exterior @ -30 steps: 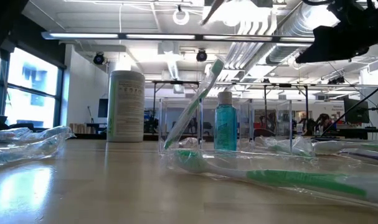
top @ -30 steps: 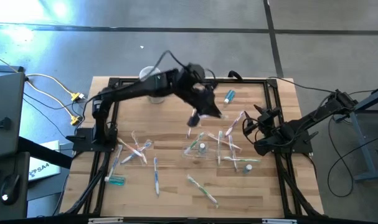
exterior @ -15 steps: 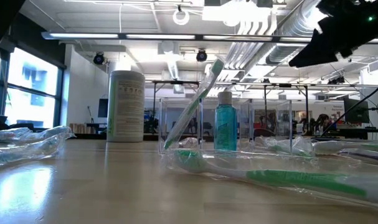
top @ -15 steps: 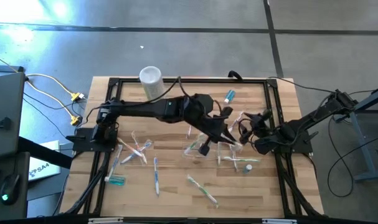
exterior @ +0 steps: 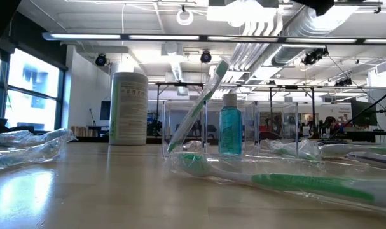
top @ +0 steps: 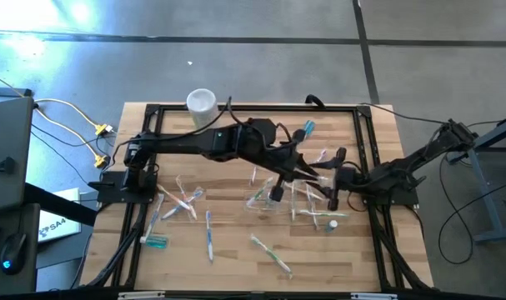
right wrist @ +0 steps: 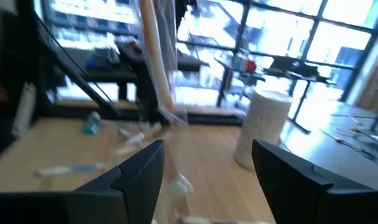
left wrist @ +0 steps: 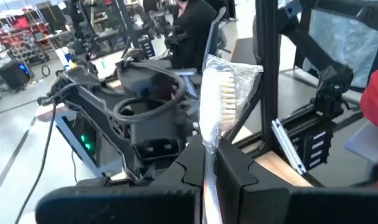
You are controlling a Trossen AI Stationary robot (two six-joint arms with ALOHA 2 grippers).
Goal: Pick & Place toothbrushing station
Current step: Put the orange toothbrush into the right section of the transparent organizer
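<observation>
A wooden table (top: pixel 236 258) inside a black frame carries a scatter of wrapped toothbrushes; the workshop behind is all ceiling lamps and glass partitions.

The left gripper (top: pixel 278 193) is reached across to mid-table and clenched on a wrapped toothbrush (left wrist: pixel 221 102), bristle head up in its crinkled sleeve. It hangs right over the small clear cup (exterior: pixel 183 130), which already has a green toothbrush (exterior: pixel 199 105) leaning in it; a small teal bottle stands just beyond. The right gripper (top: pixel 334 185) sits close beside the left one, fingers spread and holding nothing. In its own camera a wrapped, orange-handled brush (right wrist: pixel 159 62) hangs just ahead of its fingers (right wrist: pixel 139 174).

The step in hand looks like dropping the brush into the cup. Done well, the right fingers close on the brush before the left ones open, since it will likely fall if let go too soon.

Room is tight: the two grippers are near each other, and loose brushes lie around the cup. The freest way out is probably upward. The white cylinder (top: pixel 202 105) at the table's far edge is well clear.
</observation>
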